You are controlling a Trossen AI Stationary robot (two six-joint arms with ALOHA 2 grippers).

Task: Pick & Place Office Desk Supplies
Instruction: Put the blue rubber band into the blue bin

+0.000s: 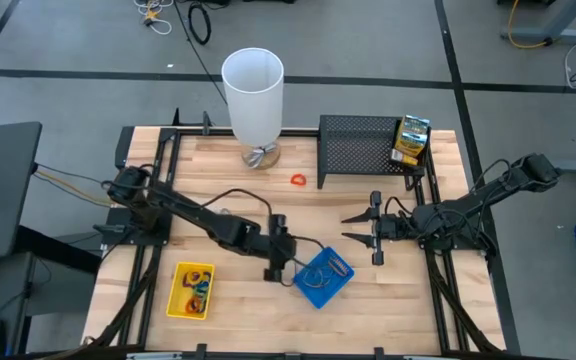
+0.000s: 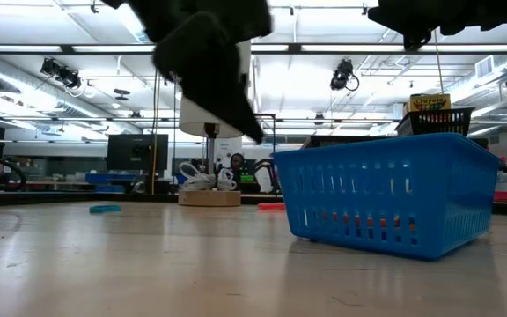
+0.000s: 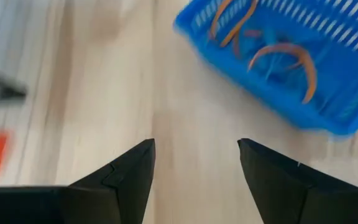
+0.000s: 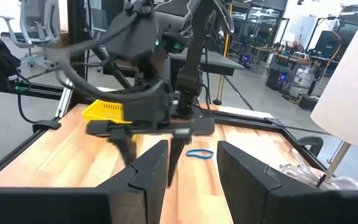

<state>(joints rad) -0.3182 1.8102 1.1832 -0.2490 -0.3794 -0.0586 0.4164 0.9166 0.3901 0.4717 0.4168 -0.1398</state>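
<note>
We see the left end effector [image 1: 273,262] near the middle of the table [image 1: 368,300], fingers spread and empty, just left of the blue tray [image 1: 324,279]. In the left wrist view its fingers [image 3: 129,168] sit apart over bare wood, with the blue tray [image 3: 303,68] just ahead, orange rubber bands [image 3: 284,56] lying inside it.

Right end effector [image 1: 373,230] hangs right of centre, fingers spread, holding nothing, apart from the blue tray.

Yellow tray [image 1: 190,290] sits near-left on the table with coloured bands in it. A red band [image 1: 298,179] lies loose on the wood, between the white cylinder [image 1: 253,95] and the black mesh rack [image 1: 363,150]. A yellow box [image 1: 411,140] stands at the rack's right end. A blue band [image 4: 199,153] lies loose on the table in the right wrist view.
</note>
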